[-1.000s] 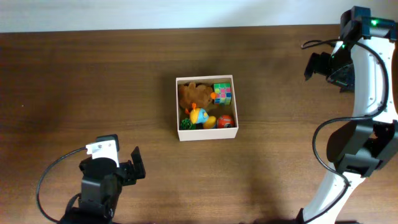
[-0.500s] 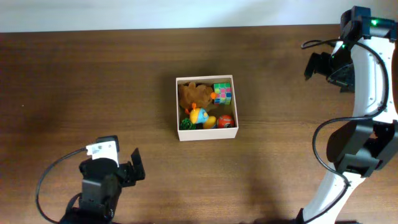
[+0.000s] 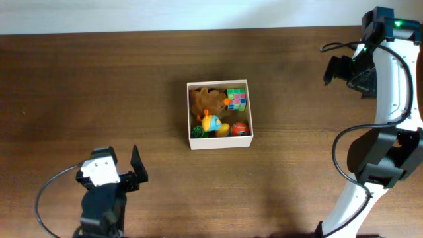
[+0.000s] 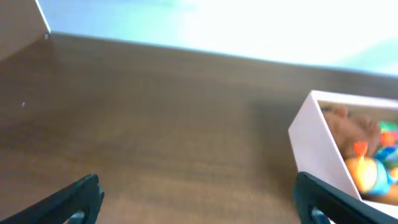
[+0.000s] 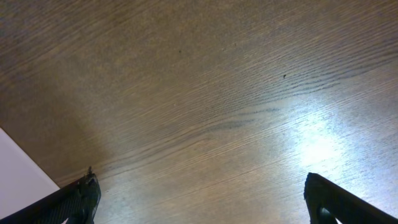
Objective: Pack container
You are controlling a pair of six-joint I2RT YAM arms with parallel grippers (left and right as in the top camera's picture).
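A dark brown wood-grain table spans the overhead view, its far edge meeting a pale white surface. A square white container sits flat on the wood near the table's centre, its sides roughly parallel to that far edge. In the left wrist view its thin white wall stands on the boards at right. In the right wrist view, light glares off bare grain.

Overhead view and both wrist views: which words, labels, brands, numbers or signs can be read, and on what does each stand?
None can be read.
The container has plain white walls.
The colourful cube inside it shows only coloured squares.
The white plate on the left arm is too small to show any writing.
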